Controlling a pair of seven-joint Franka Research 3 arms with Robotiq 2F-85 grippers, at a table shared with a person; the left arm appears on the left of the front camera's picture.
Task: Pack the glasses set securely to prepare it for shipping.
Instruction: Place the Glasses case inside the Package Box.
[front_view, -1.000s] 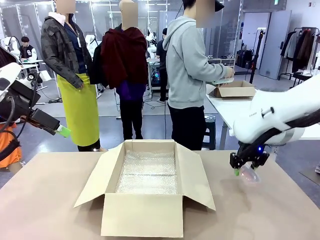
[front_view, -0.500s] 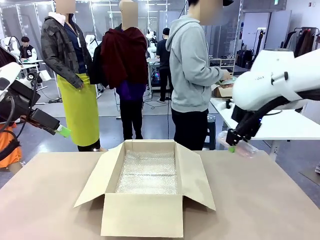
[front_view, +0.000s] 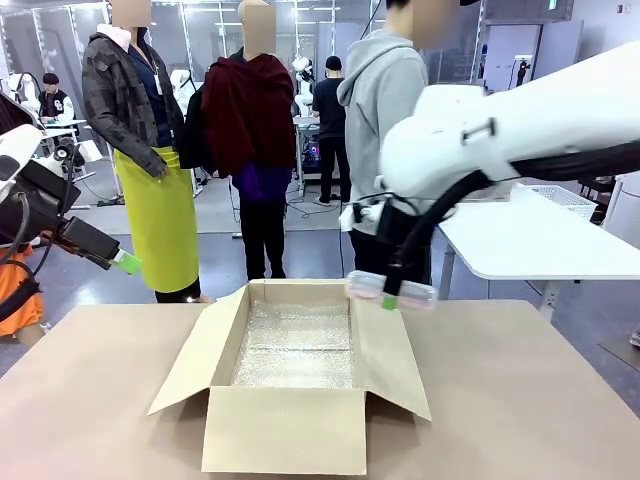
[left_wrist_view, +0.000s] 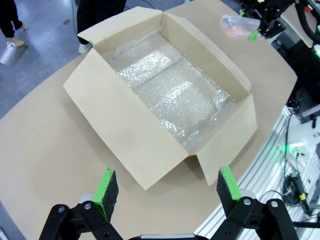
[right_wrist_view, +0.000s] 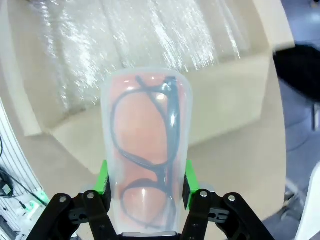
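My right gripper (front_view: 389, 300) is shut on a pale pink glasses case (front_view: 392, 290), one piece of the glasses set. It carries the case in the air just above the right flap of the open cardboard box (front_view: 285, 425). In the right wrist view the pink case (right_wrist_view: 146, 145) sits between the green pads (right_wrist_view: 103, 182), dark frames visible through its clear top, with the bubble-wrap lining (right_wrist_view: 140, 37) ahead. The left wrist view looks down on the box (left_wrist_view: 130, 120) and shows the case (left_wrist_view: 239, 26) at the far corner. My left gripper (left_wrist_view: 167, 187) is open and holds nothing, high off the table's left side (front_view: 125, 262).
The brown table (front_view: 90, 400) carries the box, lined with bubble wrap (front_view: 297, 352). A person in a grey hoodie (front_view: 385, 100) stands behind the far edge beside a white table (front_view: 530, 240). Two dressed mannequins stand back left.
My right arm has lifted the pink case off the right side of the table and swung it left, up to the box's right flap. The left arm has stayed still.
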